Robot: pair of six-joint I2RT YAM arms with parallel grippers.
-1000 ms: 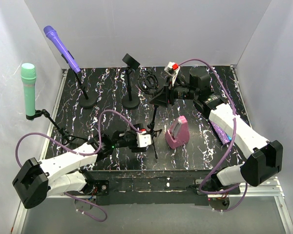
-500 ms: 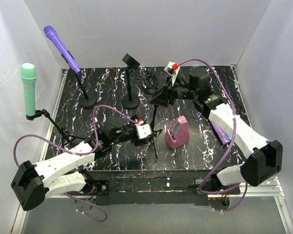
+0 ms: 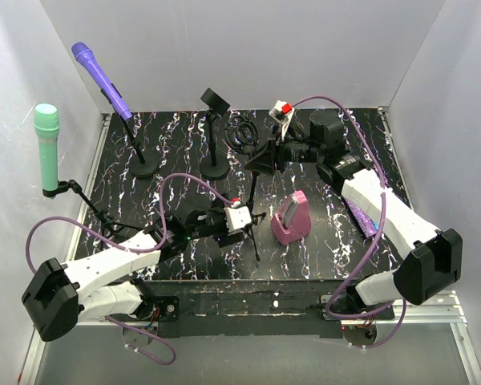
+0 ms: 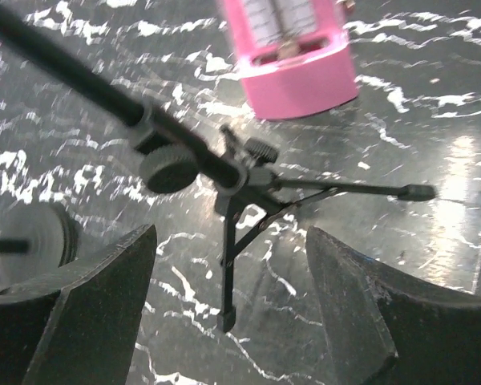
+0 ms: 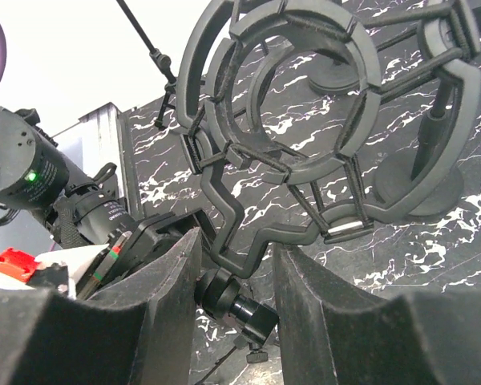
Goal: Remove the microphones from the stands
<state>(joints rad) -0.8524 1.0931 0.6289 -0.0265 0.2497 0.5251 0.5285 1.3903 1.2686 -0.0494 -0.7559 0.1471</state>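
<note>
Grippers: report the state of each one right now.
Left gripper: open, fingers either side of the tripod stand, not touching it.
Right gripper: shut on the shock mount, at its lower bracket.

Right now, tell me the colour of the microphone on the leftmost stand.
Mint-green microphone, clearest in the top external view.

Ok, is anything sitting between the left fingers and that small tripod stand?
Nothing visible. The left fingers are spread open with the tripod stand straight ahead in the gap between them. The pink box sits beyond the stand, not in the path.
</note>
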